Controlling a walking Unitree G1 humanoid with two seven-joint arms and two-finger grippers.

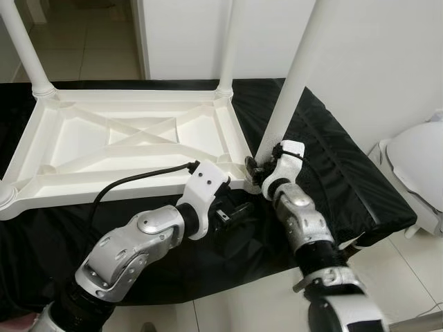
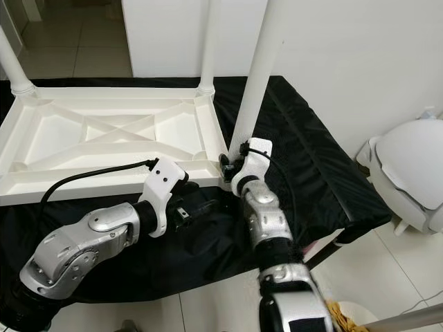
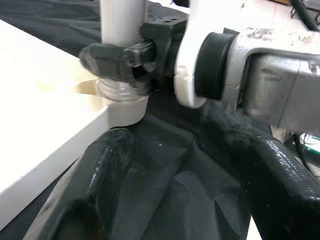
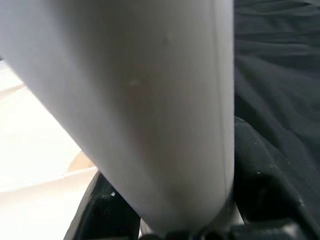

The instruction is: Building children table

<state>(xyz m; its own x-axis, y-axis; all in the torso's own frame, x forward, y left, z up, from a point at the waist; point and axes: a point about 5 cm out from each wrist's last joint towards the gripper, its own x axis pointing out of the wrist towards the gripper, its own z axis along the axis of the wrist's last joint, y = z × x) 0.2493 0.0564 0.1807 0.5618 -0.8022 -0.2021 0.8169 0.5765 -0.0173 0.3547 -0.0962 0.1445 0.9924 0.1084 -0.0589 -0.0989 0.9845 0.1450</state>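
right gripper [image 1: 257, 168] — around table leg [image 1: 294, 83]

Even, bright indoor light fills both head views, which are sharp, with soft shadows. The glossy white plastic tabletop [image 1: 131, 142] glares pale. In the right wrist view, the round white plastic table leg [image 4: 145, 100] is blurred from closeness.

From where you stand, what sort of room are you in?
Probably a room in a home: pale tiled floor, plain white wall, and an upturned white children's table lying on a black-covered surface.

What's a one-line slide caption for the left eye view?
Right tool grips the base of a white table leg at the corner of the upside-down tabletop; left tool waits nearby.
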